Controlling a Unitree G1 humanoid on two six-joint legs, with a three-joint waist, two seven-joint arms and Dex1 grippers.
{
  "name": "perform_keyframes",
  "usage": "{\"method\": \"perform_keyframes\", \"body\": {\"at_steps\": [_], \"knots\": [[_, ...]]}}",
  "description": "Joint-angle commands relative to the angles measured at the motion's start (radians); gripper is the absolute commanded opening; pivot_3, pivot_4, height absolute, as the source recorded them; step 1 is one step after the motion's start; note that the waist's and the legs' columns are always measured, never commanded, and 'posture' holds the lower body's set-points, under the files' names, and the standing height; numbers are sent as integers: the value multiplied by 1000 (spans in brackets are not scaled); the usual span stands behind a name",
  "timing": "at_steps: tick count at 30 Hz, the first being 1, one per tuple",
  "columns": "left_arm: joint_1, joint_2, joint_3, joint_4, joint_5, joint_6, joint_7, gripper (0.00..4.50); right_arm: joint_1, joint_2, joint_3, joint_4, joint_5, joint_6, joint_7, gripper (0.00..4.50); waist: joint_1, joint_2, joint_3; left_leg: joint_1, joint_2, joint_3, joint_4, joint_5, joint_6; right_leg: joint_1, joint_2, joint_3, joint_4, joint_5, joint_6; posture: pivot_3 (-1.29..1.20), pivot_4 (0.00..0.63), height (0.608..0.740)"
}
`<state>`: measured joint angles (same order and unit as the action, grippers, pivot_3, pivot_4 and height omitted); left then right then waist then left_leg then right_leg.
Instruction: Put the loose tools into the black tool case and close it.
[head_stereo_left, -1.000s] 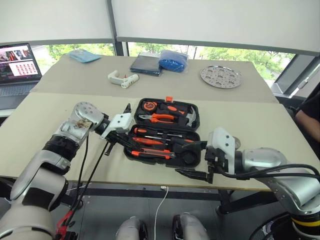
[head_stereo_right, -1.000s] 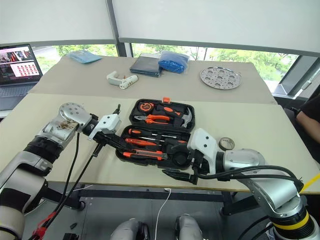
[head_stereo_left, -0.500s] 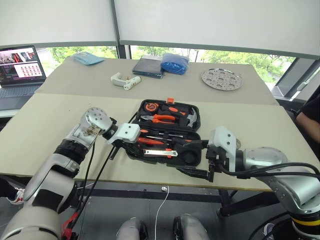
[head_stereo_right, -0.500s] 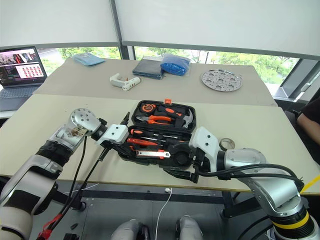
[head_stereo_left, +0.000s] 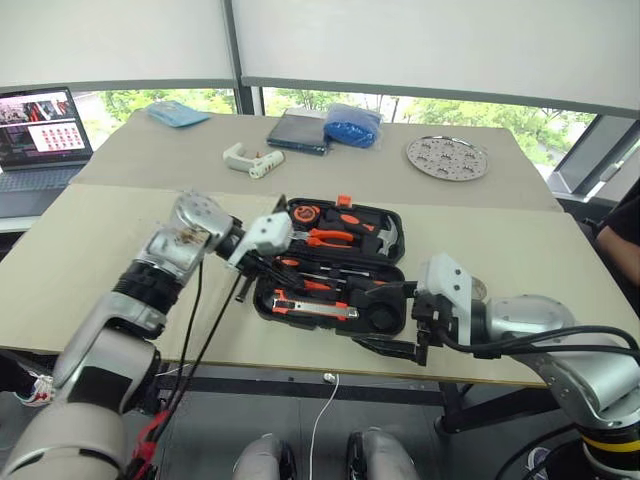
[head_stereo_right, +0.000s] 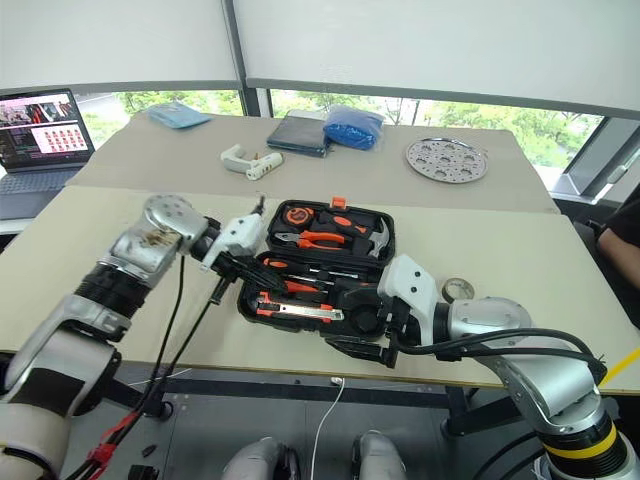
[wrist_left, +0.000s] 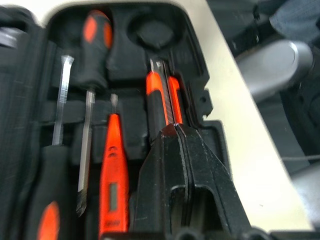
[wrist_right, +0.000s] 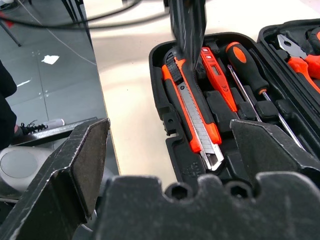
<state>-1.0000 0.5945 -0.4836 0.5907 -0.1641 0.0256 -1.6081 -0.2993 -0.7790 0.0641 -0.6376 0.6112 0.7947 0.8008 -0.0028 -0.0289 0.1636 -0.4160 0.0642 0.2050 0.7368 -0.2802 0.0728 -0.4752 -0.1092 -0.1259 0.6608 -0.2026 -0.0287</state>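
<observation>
The black tool case (head_stereo_left: 397, 245) lies open on the table, with pliers, a hammer and a tape measure in its far half. In the near half lie two screwdrivers (wrist_left: 95, 40), the slim orange tester (wrist_left: 112, 165) and the utility knife (wrist_right: 192, 105). My left gripper (head_stereo_left: 275, 285) is shut, and its tips rest on the knife's left end (wrist_left: 160, 95). At the case's front right corner my right gripper (head_stereo_left: 385, 320) stands open and empty. A small tape roll (head_stereo_right: 458, 289) lies on the table to the right of the case.
On the far table are a white pistol-shaped tool (head_stereo_left: 250, 160), a dark flat book (head_stereo_left: 297, 132), a blue bag (head_stereo_left: 352, 126), a perforated metal plate (head_stereo_left: 446, 157) and a light blue cloth (head_stereo_left: 178, 113). A laptop (head_stereo_left: 40, 125) stands far left. A person sits at the right edge (head_stereo_left: 622, 235).
My left gripper has swung right, from the case's left edge to over its near half, and now rests on the knife's end. The right arm has kept still.
</observation>
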Motion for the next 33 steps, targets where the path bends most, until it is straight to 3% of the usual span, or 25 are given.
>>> {"method": "perform_keyframes", "body": {"at_steps": [1, 7, 18, 25, 33], "knots": [[-4, -19, 8, 30, 61, -75, -1, 32, 3, 0, -28, -21, 7, -16, -6, 4500, -1, 0, 0, 0, 0, 0, 0, 0, 0, 0, 0, 0, 0, 0, 0, 0, 150, 718], [-16, -66, 13, 151, 157, -191, 59, 32, 19, -2, -36, -33, 12, -10, -16, 4500, 4, 0, 0, 0, 0, 0, 0, -1, 1, 1, -1, 0, -1, 0, 0, 0, 150, 718], [0, -86, 45, 209, 179, -234, 42, 32, 33, -8, -50, -49, 25, -3, -22, 4500, 7, 0, 0, 1, 0, -2, 2, -3, 5, 3, -2, 0, 0, 2, 2, 0, 150, 718], [-61, -72, 102, 127, -6, 21, -6, 32, 27, -10, -56, -39, 25, -4, -15, 4500, 5, 0, 0, 0, 0, -2, 2, -3, 5, 2, -2, -1, 0, 2, 2, 0, 150, 718], [-26, -91, 58, 167, 72, -87, -6, 32, 14, 2, -53, -20, 27, -1, -17, 4500, 5, 0, 0, -2, -1, -2, 1, -3, 5, 2, -1, -1, -4, 1, 2, 0, 150, 718]]}}
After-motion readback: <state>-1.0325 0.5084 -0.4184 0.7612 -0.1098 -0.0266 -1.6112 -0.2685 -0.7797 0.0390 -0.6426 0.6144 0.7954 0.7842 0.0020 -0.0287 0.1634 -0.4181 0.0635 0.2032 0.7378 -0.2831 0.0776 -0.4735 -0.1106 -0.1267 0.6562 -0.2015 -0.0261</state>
